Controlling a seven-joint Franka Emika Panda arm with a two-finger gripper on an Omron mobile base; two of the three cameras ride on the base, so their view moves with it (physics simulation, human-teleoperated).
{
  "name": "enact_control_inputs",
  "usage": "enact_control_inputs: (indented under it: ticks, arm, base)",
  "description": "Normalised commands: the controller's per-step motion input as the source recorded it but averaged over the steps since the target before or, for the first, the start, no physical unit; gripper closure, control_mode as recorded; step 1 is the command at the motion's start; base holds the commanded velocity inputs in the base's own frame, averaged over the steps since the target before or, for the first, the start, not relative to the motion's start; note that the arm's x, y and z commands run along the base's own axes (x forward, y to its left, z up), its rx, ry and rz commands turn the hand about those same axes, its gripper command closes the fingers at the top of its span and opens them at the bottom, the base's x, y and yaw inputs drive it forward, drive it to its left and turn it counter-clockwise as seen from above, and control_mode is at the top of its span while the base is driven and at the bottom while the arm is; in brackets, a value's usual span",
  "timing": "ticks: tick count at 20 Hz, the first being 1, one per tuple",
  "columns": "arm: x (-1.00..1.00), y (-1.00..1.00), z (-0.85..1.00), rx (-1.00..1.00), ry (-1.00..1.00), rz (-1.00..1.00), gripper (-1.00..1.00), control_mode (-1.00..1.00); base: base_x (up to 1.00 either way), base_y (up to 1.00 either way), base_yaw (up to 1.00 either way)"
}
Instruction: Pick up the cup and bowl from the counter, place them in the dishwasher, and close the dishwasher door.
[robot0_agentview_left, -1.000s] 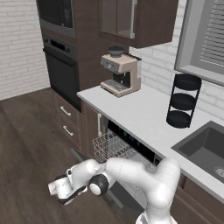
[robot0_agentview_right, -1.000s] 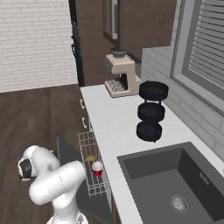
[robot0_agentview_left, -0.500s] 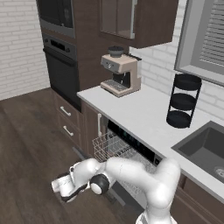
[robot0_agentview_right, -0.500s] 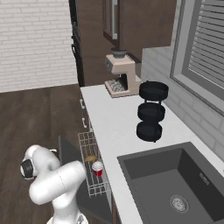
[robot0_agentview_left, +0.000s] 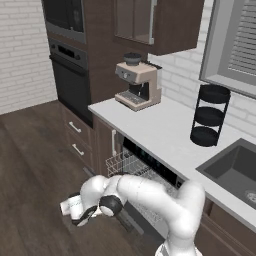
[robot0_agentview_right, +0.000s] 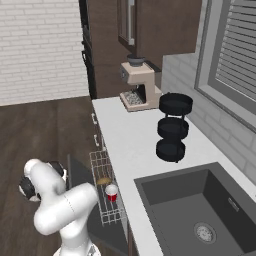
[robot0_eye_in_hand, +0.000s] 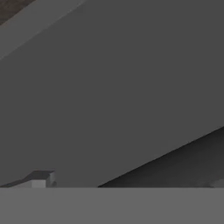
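Observation:
The dishwasher (robot0_agentview_left: 152, 165) stands open under the counter (robot0_agentview_left: 165, 132), with its white wire rack (robot0_agentview_left: 124, 164) pulled out. In the rack sit the red cup (robot0_agentview_right: 111, 192) and, just behind it, the tan bowl (robot0_agentview_right: 104, 181). The dark dishwasher door (robot0_agentview_right: 76, 175) is swung down. My arm reaches low beside it. My gripper (robot0_agentview_left: 79, 218) hangs near the floor at the door's outer edge. In the hand view the flat grey door panel (robot0_eye_in_hand: 113, 87) lies very close, and the fingertips (robot0_eye_in_hand: 42, 179) sit far apart with nothing between them.
A beige coffee machine (robot0_agentview_left: 137, 85) and a black three-tier stand (robot0_agentview_left: 209, 115) stand on the counter, and a sink (robot0_agentview_right: 195, 210) lies at its right end. The black wall oven (robot0_agentview_left: 70, 75) and brown drawers (robot0_agentview_left: 77, 137) are to the left. Wood floor (robot0_agentview_left: 35, 165) spreads out in front.
My hand has risen slightly and edged in toward the lowered door. The cup, the bowl and the rack have stayed put.

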Motion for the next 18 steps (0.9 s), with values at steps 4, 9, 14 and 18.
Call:
enact_control_inputs:
  ticks: [4,9,14,18]
  arm:
    - [0.56,-1.00,0.00,-0.25,0.00,-0.36,-1.00,-1.00]
    - [0.54,-1.00,0.00,-0.28,0.00,-0.34,-1.00,-1.00]
    - [0.55,-1.00,0.00,-0.31,-0.04,-0.32,-1.00,-1.00]
    - [0.39,-0.94,-0.16,-0.37,-0.12,-0.31,-1.00,-1.00]
  base:
    - [0.00,0.00,0.00]
    - [0.00,0.00,0.00]
    - [0.00,0.00,0.00]
    - [0.00,0.00,0.00]
